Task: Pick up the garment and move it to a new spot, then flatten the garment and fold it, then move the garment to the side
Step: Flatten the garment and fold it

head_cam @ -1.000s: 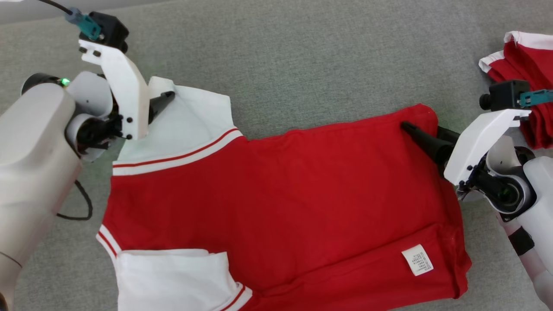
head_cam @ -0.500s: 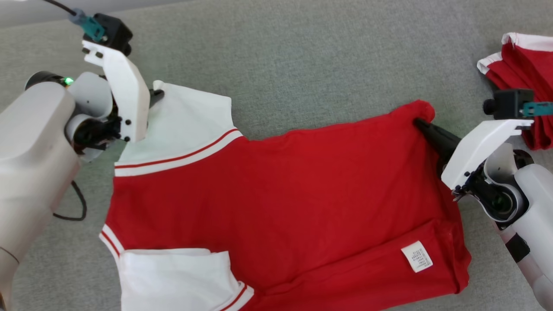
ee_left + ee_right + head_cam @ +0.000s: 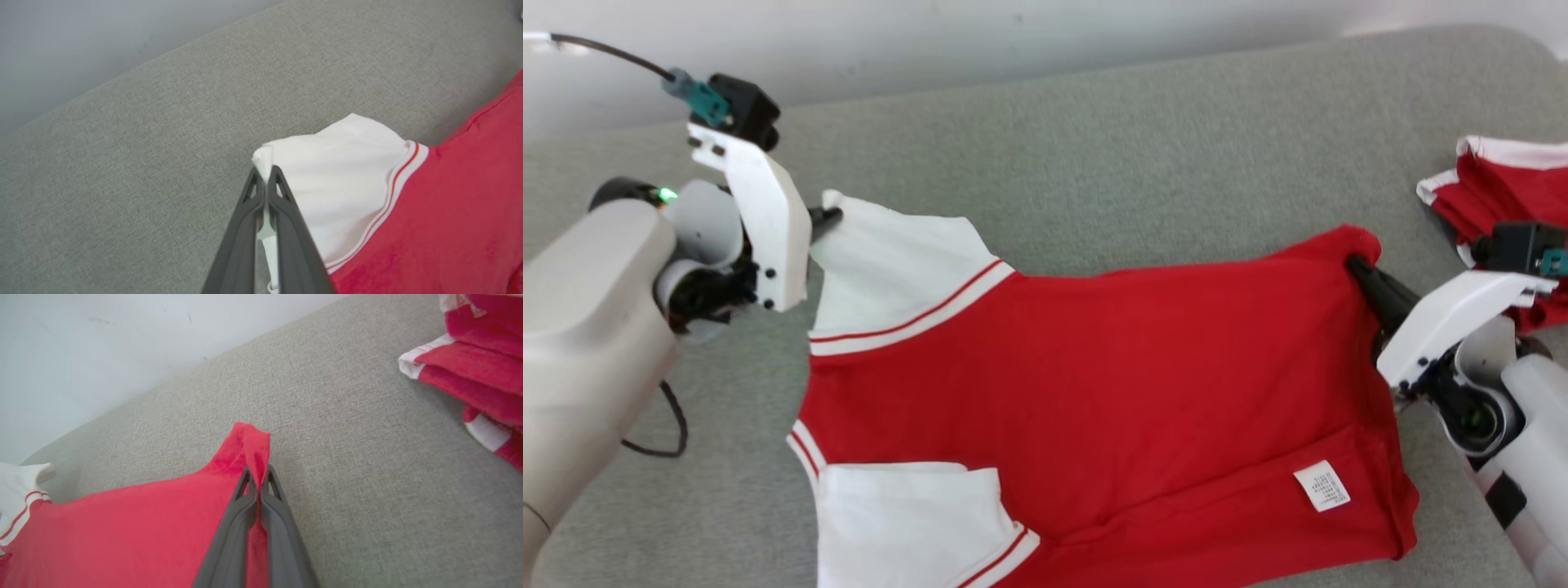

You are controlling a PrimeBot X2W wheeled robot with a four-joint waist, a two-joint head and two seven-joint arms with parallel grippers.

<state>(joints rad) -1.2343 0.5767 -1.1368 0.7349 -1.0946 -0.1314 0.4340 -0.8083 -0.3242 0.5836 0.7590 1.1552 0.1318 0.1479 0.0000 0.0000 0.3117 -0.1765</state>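
Left gripper (image 3: 265,176) is pinching shut on the white sleeve (image 3: 335,163), right gripper (image 3: 257,475) on the red hem corner (image 3: 251,437) of the garment (image 3: 1094,392), which is lying spread just left of the folded pile (image 3: 1503,188) — both arms ought to be lifting evenly, with the far edge taut.

garment (image 3: 1094,384) on fabric surface (image 3: 1135,163), folded pile (image 3: 1503,196) to its right

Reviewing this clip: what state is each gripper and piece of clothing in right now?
garment: spread out, far edge pinched up at two corners, near part lying on grey surface
left gripper: shut on white sleeve tip
right gripper: shut on red corner
red-and-white pile: bunched, lying apart at right, untouched
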